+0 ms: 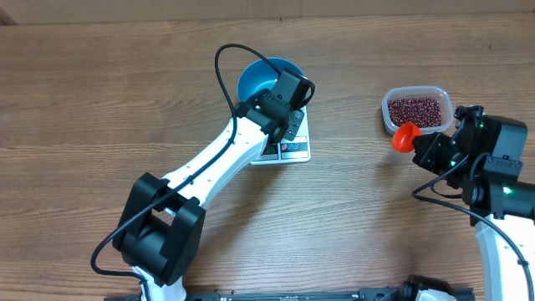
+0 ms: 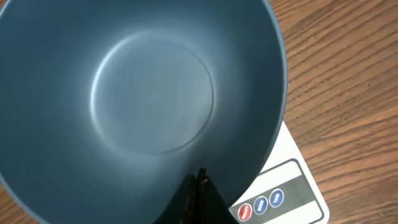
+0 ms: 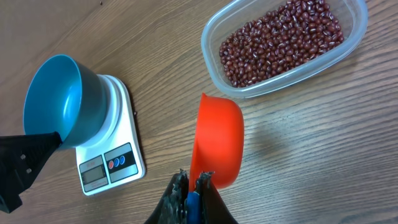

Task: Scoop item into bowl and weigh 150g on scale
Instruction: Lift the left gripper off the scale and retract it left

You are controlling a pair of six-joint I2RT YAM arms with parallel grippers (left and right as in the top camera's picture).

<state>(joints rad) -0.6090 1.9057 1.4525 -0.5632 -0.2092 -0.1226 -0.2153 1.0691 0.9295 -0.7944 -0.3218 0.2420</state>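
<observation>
The blue bowl (image 1: 255, 79) is held empty and tilted at the white scale (image 1: 294, 149). My left gripper (image 1: 291, 94) holds the bowl's near rim between its fingers. In the left wrist view the bowl (image 2: 149, 93) fills the frame, with the left gripper (image 2: 199, 180) shut and the scale's buttons (image 2: 261, 204) beside it. My right gripper (image 3: 194, 177) is shut on the blue handle of the red scoop (image 3: 217, 140), which is empty and just short of the clear tub. The beans (image 3: 280, 40) lie in that tub (image 1: 415, 109).
The clear tub (image 3: 354, 37) sits at the far right of the wooden table (image 1: 100, 109). The left arm (image 1: 209, 163) stretches diagonally from the front edge to the scale. The right arm's body (image 1: 493, 167) is by the right edge.
</observation>
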